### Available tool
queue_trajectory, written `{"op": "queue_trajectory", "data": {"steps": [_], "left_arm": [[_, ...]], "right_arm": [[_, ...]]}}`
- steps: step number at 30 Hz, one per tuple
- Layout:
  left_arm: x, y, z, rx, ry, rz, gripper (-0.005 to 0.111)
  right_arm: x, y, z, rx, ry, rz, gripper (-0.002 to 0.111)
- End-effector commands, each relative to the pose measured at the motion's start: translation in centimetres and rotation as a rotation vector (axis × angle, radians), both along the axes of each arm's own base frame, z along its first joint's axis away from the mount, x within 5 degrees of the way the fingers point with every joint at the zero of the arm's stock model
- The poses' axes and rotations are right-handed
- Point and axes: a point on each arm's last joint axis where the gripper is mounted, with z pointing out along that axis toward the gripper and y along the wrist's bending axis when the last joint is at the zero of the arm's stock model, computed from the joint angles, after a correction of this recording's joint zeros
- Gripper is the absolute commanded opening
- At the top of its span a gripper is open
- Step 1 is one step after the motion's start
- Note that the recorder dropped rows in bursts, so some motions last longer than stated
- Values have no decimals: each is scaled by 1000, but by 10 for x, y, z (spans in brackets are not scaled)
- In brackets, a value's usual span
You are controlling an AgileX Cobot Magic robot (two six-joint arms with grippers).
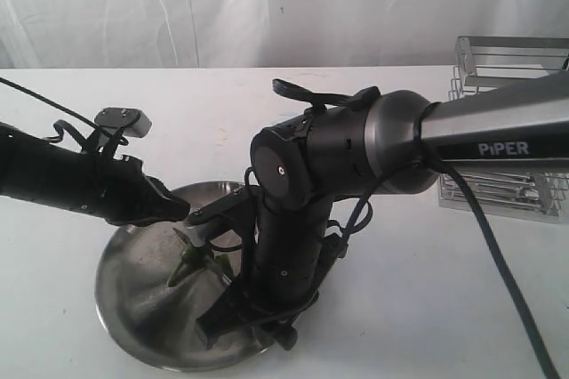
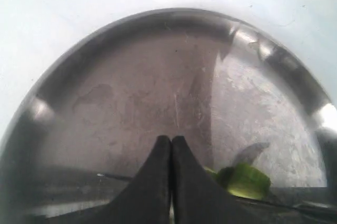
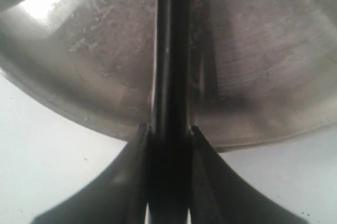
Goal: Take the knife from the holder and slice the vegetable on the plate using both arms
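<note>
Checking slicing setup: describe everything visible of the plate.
The plate is a large round shallow dish, apparently stainless steel, with a raised rim and scuffed, shiny surface. It sits flat on the white table. The green vegetable lies in it. Both pincers hang over it: left pincer shut, right pincer clamped on the knife's black handle.

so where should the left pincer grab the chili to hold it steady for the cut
Take the chili at its free end, away from the knife, coming from above with the fingers across its narrow width. It lies flat on the plate, so a low side approach would probably scrape the steel.
</note>
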Motion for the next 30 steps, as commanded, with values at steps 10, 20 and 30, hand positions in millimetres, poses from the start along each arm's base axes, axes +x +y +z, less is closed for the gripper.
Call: {"op": "queue_trajectory", "data": {"steps": [10, 20, 30], "left_arm": [[-19, -1, -70, -17, 247, -8, 0], [-32, -11, -66, -161, 320, -69, 0], [-31, -15, -38, -252, 262, -77, 0]], "right_arm": [[2, -1, 1, 6, -6, -19, 0], [-7, -11, -9, -55, 52, -16, 0], [-8, -11, -12, -49, 54, -41, 0]]}}
